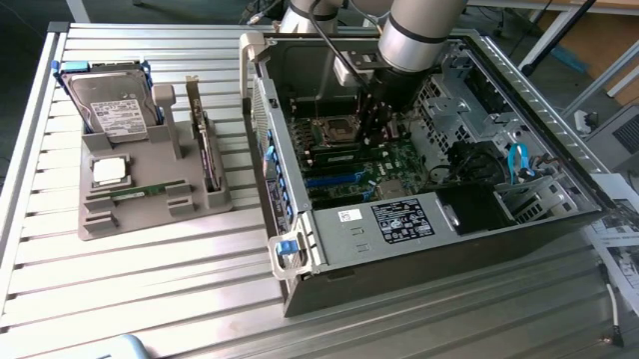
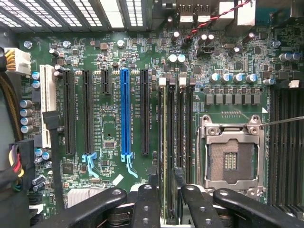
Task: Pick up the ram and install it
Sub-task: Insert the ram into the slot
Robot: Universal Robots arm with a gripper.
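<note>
One slim green ram [image 2: 165, 142] sits edge-on in its slot between the fingers of the part-open claw [image 2: 165, 178]; a twin [image 1: 140, 193] stands on the tray [image 1: 140, 222].

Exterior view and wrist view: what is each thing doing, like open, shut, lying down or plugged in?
Computer case: on its side, open.
Pincer: open, above the board inside the case.
Ram stick in board: standing upright, plugged in under the pincer.
Ram stick on tray: standing on edge.
Tray: flat beside the case.
Chip socket: empty.
Silver chip: lying flat.
Hard drive: propped up.
Card: standing on edge.
</note>
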